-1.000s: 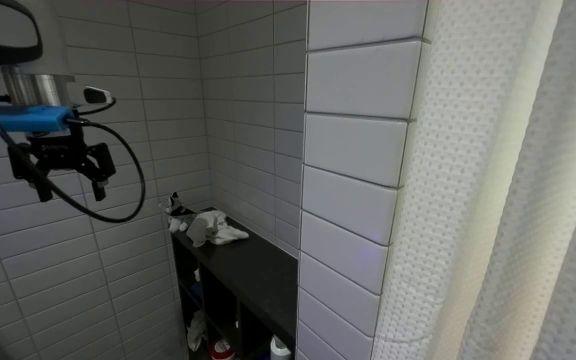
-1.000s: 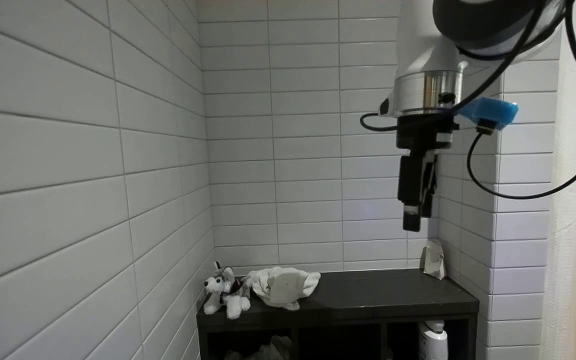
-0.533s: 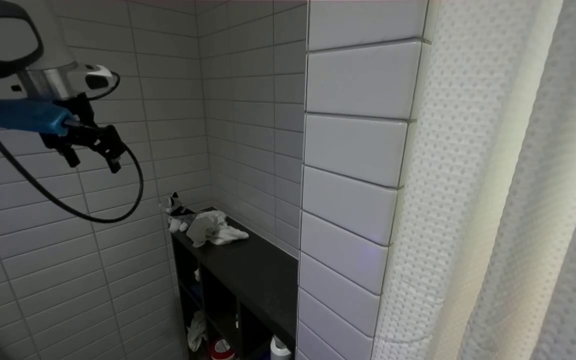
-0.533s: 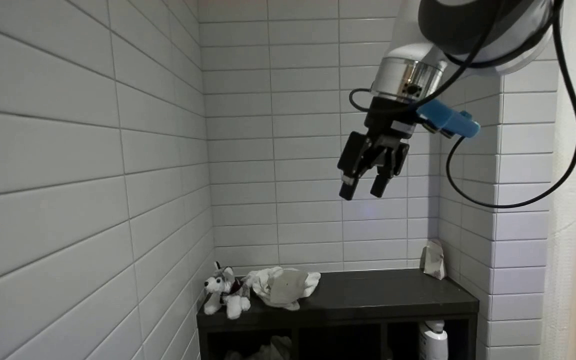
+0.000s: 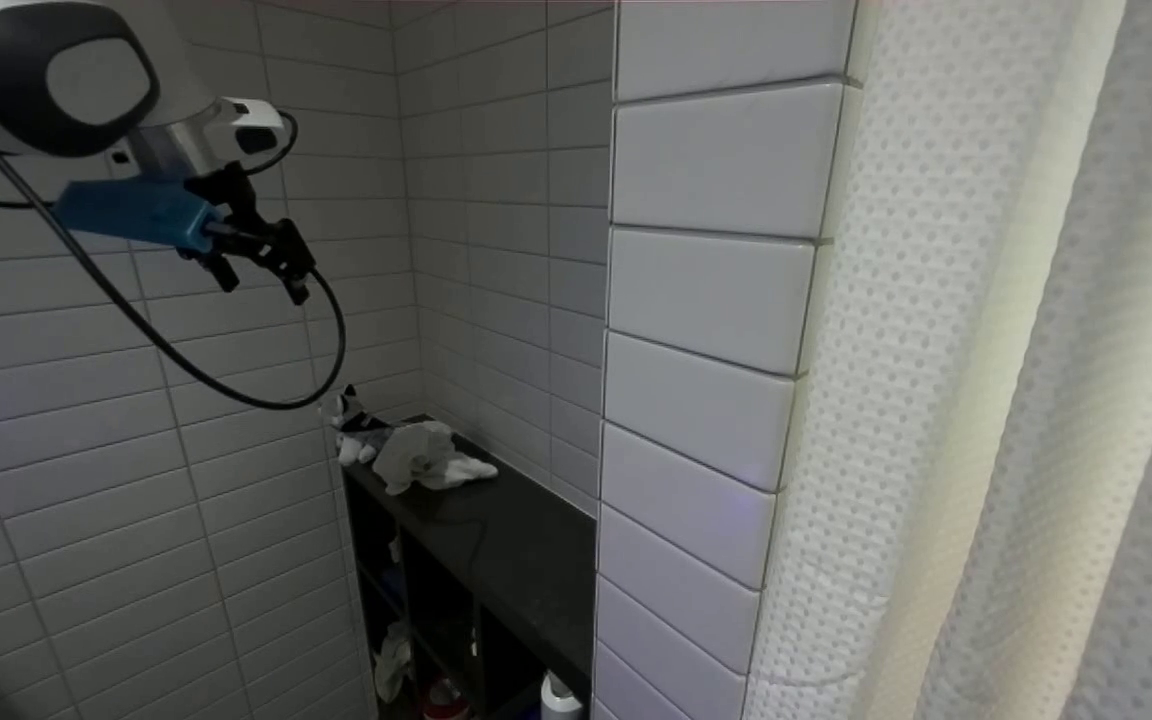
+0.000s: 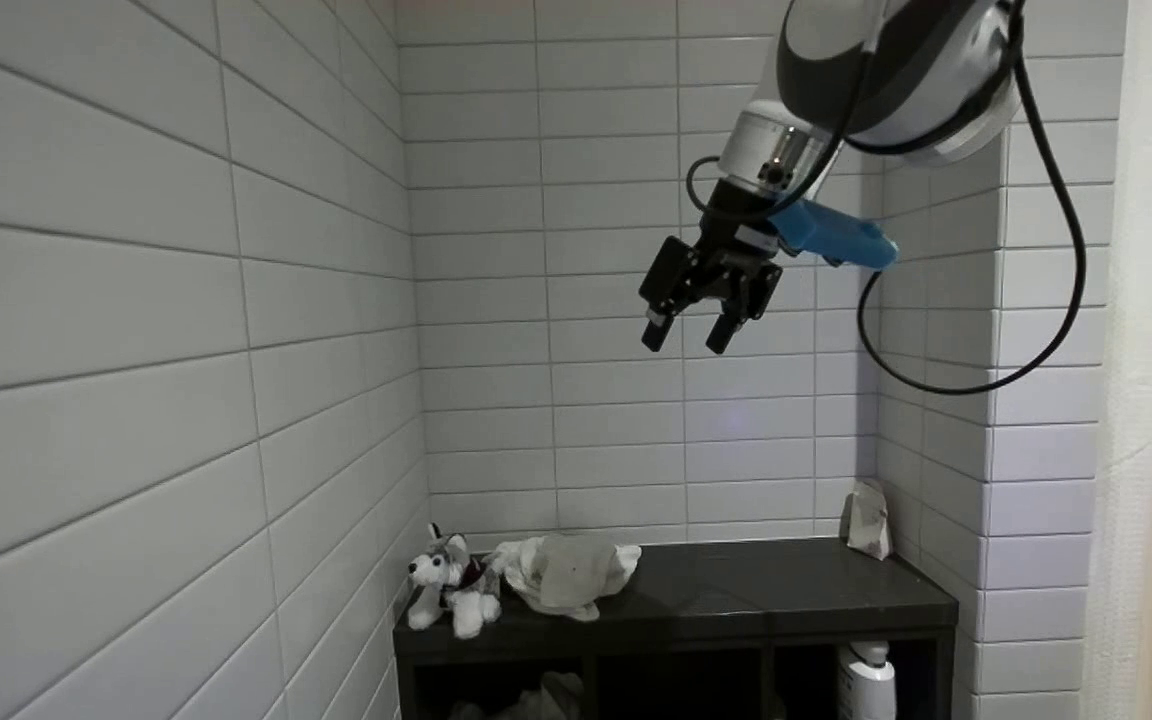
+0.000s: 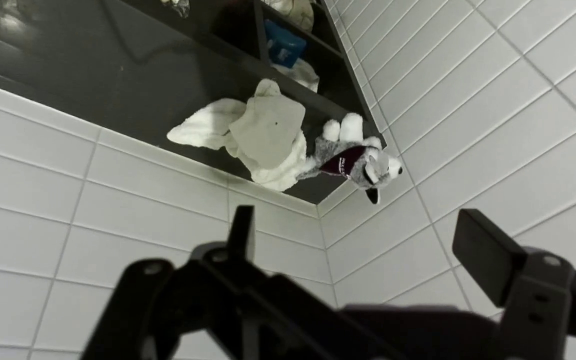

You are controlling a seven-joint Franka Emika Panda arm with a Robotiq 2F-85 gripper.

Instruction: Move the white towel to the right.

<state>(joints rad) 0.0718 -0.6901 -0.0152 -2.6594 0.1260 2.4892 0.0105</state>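
Observation:
A crumpled white towel [image 6: 566, 575] lies on the left part of a dark shelf top [image 6: 746, 580], beside a plush dog. It also shows in an exterior view [image 5: 426, 458] and in the wrist view [image 7: 268, 130], with a smoother greyish patch on top. My gripper [image 6: 687, 342] hangs tilted in the air, well above the shelf and apart from the towel. It also shows in an exterior view [image 5: 262, 291]. In the wrist view my gripper [image 7: 360, 225] has its fingers wide apart with only wall tiles between them. It is empty.
A grey and white plush dog [image 6: 454, 585] sits in the left corner against the towel. A white packet [image 6: 868, 520] leans at the shelf's right end. A bottle [image 6: 868, 685] and a blue packet [image 7: 284, 44] are in compartments below. Tiled walls and a curtain [image 5: 936, 400] surround the shelf.
My gripper has tilted from pointing straight down to slanted and has risen. It has moved toward the towel's side of the shelf. The towel and dog have not moved.

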